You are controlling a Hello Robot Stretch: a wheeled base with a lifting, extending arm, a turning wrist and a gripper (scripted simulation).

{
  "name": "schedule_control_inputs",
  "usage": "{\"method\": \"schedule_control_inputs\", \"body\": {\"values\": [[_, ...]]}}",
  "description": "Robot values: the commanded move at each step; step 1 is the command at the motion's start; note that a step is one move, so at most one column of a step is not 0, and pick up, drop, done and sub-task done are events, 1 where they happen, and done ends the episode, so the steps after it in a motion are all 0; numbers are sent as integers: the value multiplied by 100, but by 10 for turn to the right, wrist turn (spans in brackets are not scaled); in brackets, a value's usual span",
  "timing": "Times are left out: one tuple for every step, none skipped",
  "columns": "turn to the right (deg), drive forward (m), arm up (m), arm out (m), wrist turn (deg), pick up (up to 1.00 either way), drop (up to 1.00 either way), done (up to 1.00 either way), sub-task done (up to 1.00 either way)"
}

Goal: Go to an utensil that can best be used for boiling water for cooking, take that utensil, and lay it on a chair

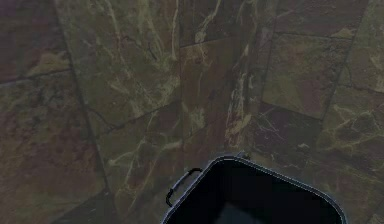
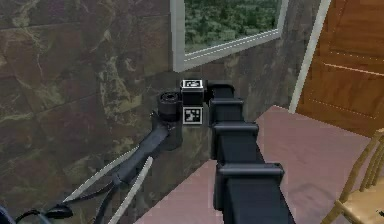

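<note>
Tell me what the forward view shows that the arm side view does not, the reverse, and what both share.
Forward view: a black squarish pot with a pale rim and loop handle, at the bottom edge. Arm side view: the dark square-bar arm, its gripper, a white-framed window onto greenery, a brown wooden door, part of a pale wooden chair. Both: dark brown veined stone tiles.

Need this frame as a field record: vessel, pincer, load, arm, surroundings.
vessel: dark pot-like container, pale rim, loop handle on its left, at the forward view's bottom edge
end tool: pincer, left of the white marker squares, marble wall behind
load: cannot tell
arm: dark bar, reaching out
surroundings: window, wooden door, pinkish floor
</note>
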Motion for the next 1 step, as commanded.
{"method": "schedule_control_inputs", "body": {"values": [[0,0,0,0,390,0,0,0,0]]}}
